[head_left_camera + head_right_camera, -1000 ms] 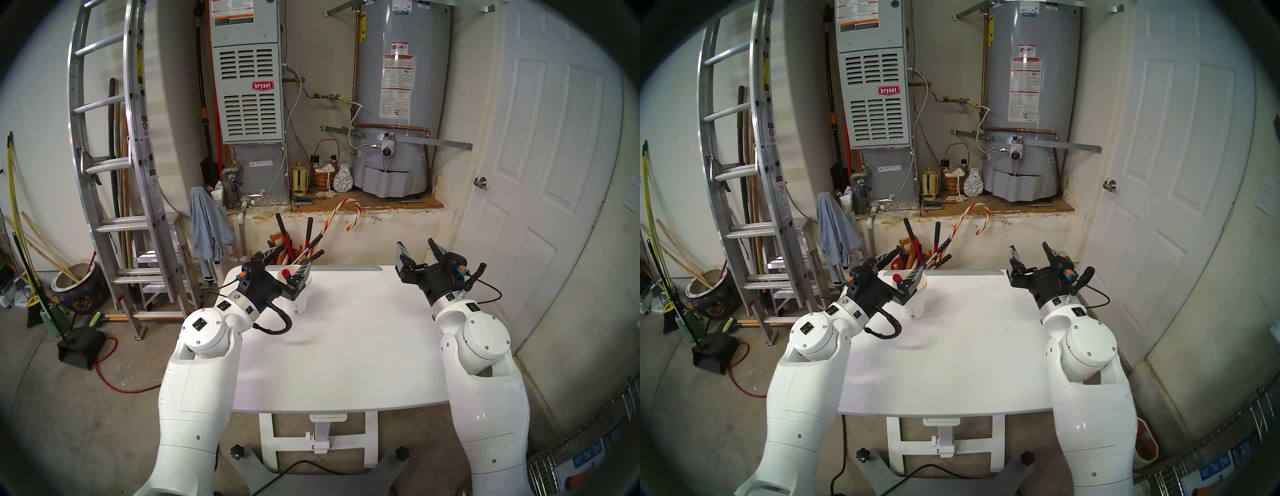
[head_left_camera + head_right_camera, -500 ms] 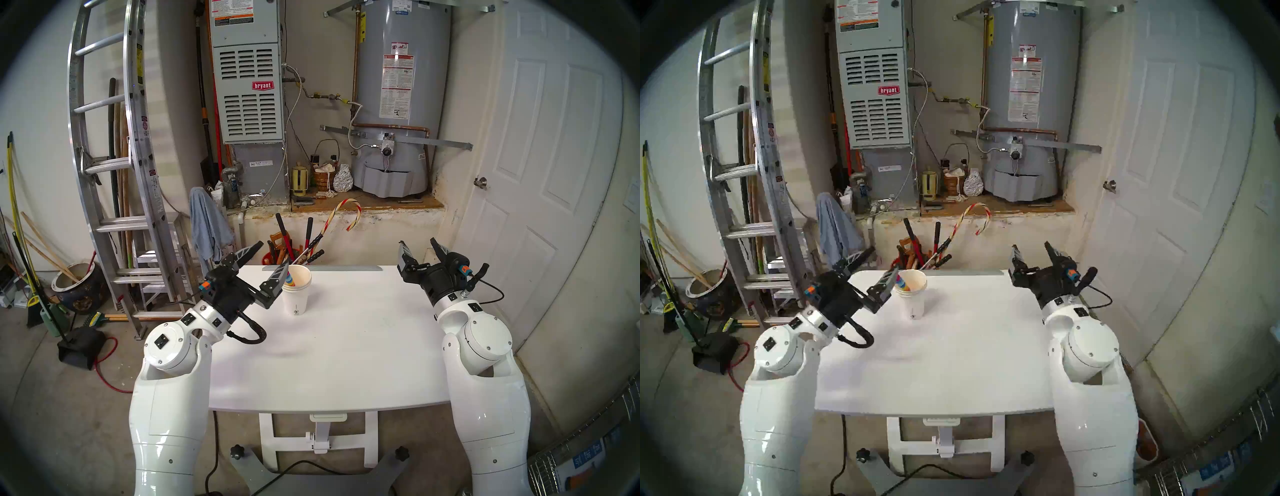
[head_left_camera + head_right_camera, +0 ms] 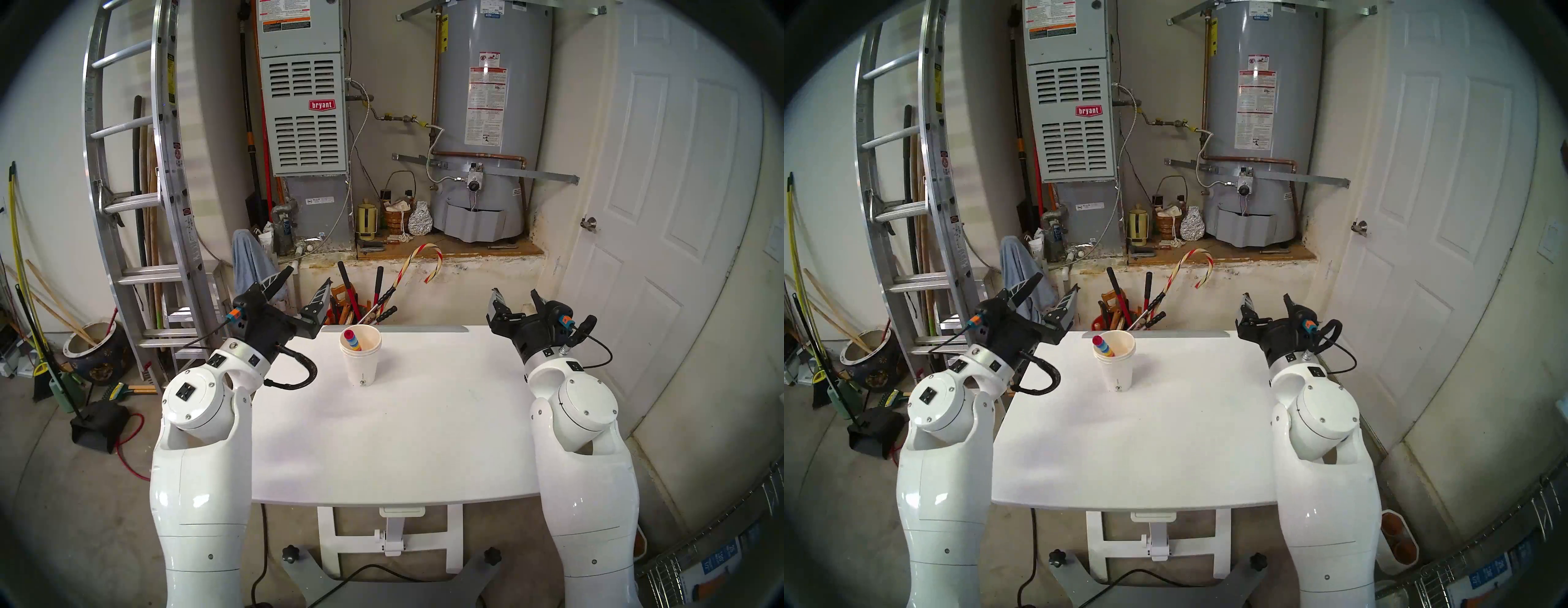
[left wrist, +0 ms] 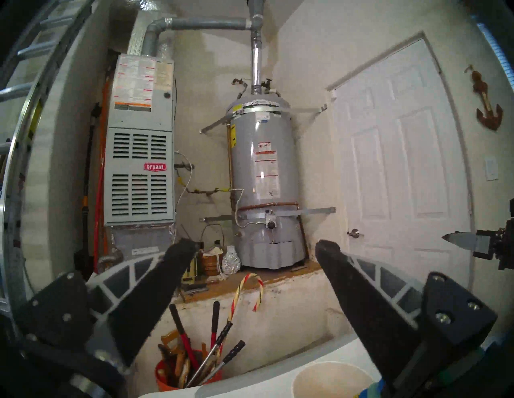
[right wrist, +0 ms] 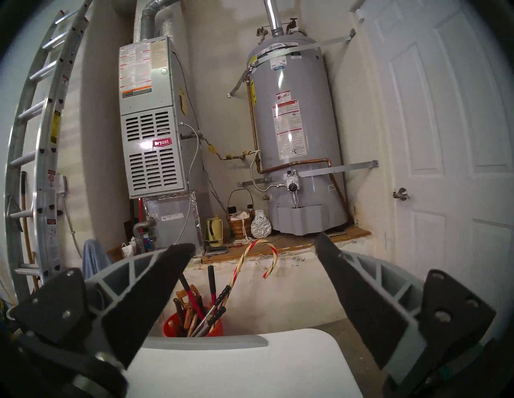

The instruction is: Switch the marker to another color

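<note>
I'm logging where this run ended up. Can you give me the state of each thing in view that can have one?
Marker: standing in the paper cups, leaning on the rim, red end up, not held.
Paper cups: nested, upright on the table.
Left gripper: jaws open, empty, raised left of the cups.
Right gripper: jaws open, empty.
Door: closed.
</note>
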Available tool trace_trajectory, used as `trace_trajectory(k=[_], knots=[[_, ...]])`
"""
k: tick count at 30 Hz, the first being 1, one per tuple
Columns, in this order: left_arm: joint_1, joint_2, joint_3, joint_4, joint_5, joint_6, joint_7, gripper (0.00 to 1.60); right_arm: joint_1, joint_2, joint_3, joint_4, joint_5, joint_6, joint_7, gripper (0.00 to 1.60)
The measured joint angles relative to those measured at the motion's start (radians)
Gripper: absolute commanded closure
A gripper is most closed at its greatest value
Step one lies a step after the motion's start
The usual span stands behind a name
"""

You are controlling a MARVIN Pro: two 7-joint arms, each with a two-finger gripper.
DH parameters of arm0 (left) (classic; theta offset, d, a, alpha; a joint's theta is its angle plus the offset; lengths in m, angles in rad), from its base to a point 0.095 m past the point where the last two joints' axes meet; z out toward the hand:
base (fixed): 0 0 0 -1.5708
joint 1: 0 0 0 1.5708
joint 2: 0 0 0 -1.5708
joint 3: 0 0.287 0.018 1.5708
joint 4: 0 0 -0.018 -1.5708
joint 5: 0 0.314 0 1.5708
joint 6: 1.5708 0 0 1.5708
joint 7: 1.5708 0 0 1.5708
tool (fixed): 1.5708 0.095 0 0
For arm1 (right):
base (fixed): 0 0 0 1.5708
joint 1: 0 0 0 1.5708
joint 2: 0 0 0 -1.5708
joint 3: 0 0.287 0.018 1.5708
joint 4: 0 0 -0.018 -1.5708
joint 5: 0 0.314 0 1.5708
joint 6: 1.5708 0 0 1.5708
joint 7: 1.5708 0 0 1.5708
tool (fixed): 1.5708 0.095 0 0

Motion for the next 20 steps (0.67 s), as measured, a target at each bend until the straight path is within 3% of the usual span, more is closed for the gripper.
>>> trace_trajectory(k=[12, 20], knots=[[-0.037, -0.021, 0.110, 0.009, 0.117, 0.131, 0.234, 0.00, 0.031, -0.042, -0.014, 0.018, -0.027, 0.026, -0.122, 0.00], [-0.041, -0.026, 0.128, 0.011, 0.131, 0.149, 0.299, 0.00, 0.035, -0.049, -0.017, 0.030, -0.031, 0.009, -0.142, 0.00]])
